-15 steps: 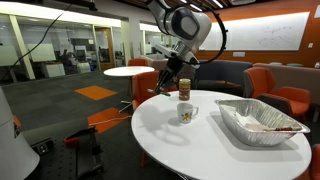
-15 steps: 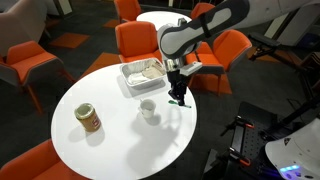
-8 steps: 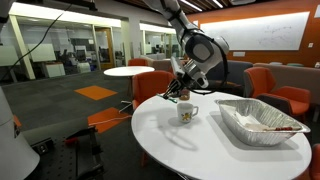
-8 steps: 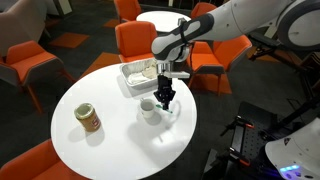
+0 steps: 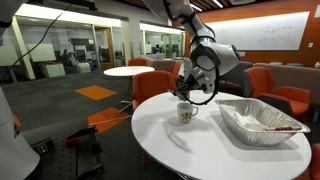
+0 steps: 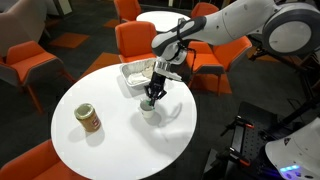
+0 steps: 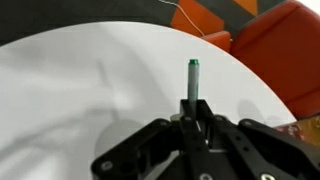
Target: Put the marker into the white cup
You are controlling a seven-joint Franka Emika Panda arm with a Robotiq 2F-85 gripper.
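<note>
My gripper (image 5: 184, 95) (image 6: 153, 94) is shut on the green marker (image 7: 192, 80) and hangs just above the white cup (image 5: 186, 113) (image 6: 149, 111), which stands upright near the middle of the round white table (image 6: 100, 140). In the wrist view the marker sticks out between the black fingers (image 7: 190, 128) over the white tabletop. The cup does not show in the wrist view. In both exterior views the marker is mostly hidden by the gripper.
A large foil tray (image 5: 260, 120) (image 6: 138, 72) lies on the table beside the cup. A tan-brown canister (image 6: 88, 118) stands at the table's other side. Orange chairs (image 6: 136, 40) ring the table, and one shows past the edge in the wrist view (image 7: 275, 45).
My gripper has carried the marker across the table from off to the side of the cup to right above it, and has come lower.
</note>
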